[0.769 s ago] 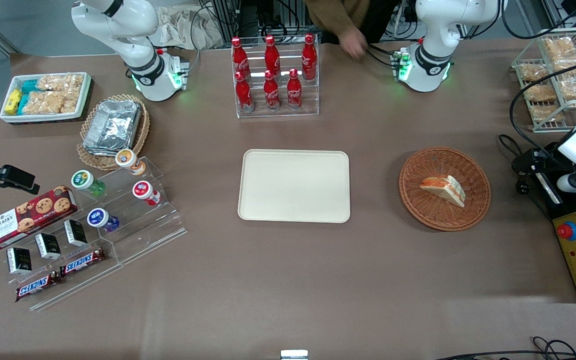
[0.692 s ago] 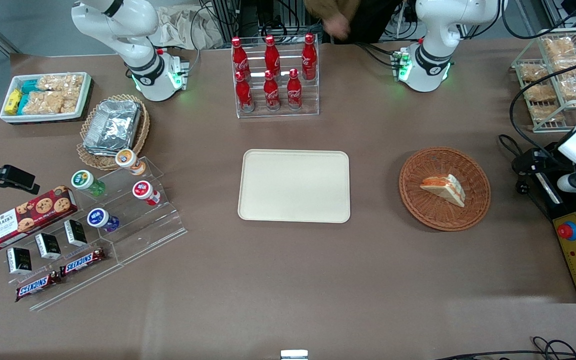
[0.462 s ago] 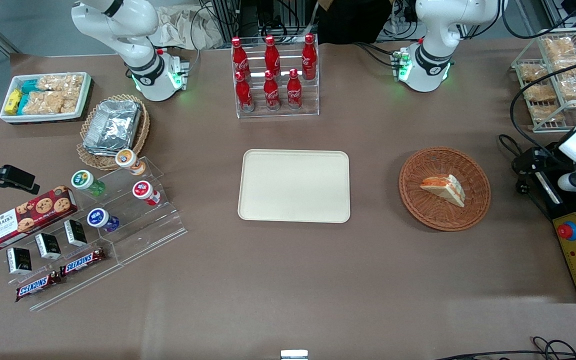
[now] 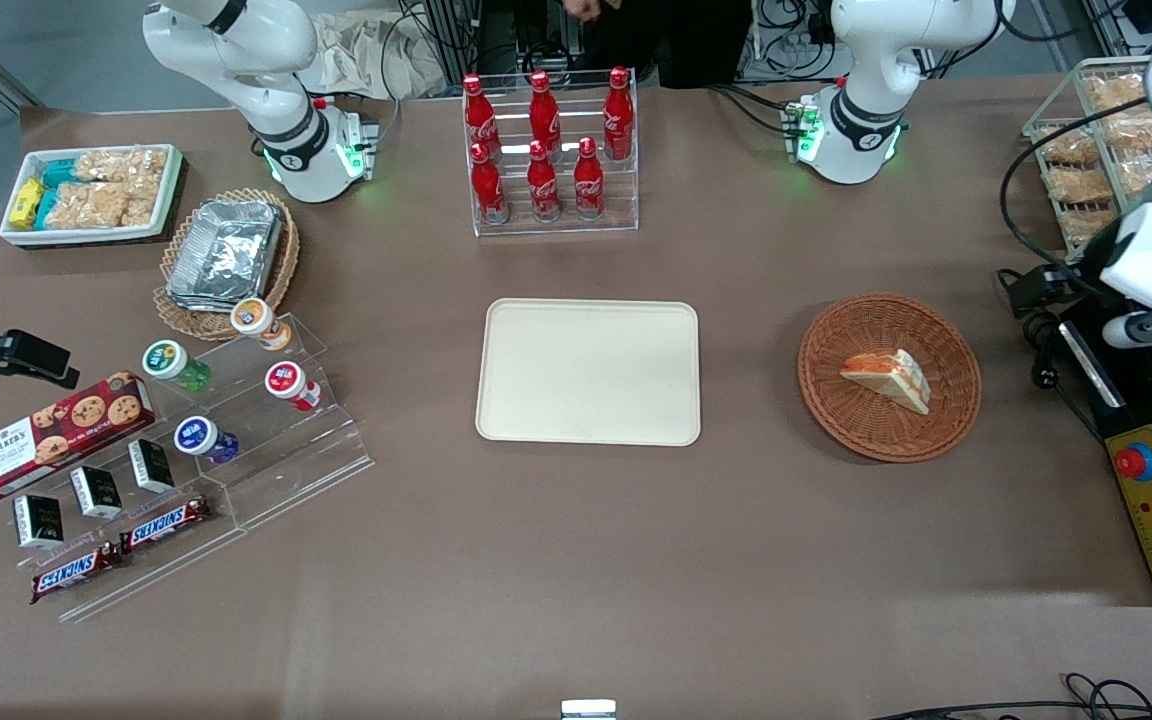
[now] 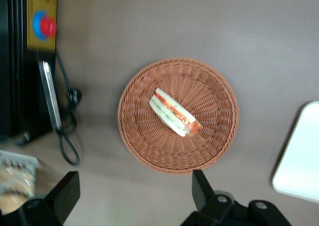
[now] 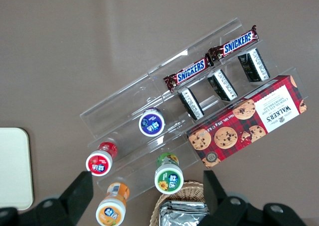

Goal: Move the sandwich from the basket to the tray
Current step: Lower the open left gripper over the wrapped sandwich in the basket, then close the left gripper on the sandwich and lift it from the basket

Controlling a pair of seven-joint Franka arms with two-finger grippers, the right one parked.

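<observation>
We see the sandwich (image 4: pixel 887 377) resting inside the basket (image 4: pixel 951 420), a little off the basket's centre, with its layered cut face showing orange-red and green in the wrist view (image 5: pixel 175 113). The tray (image 4: pixel 587 371) sits well apart from the basket (image 5: pixel 149 151), toward the parked arm's end of the table, and carries nothing. The gripper (image 5: pixel 134 196) hangs high above the basket, its two fingers spread wide and holding nothing; in the front view the arm's wrist appears at the table's edge, though the fingers themselves seem hidden there.

We judge the sandwich light, soft and easily crushed: the bread will likely compress and the filling may slide between slices if squeezed hard. The sensible hold, in our view, is across the two flat bread faces near the thick middle of the wedge, not at the thin pointed corner, with a gentle closure. Because it lies flat, the lower finger must slip between bread and wicker, which may snag.
</observation>
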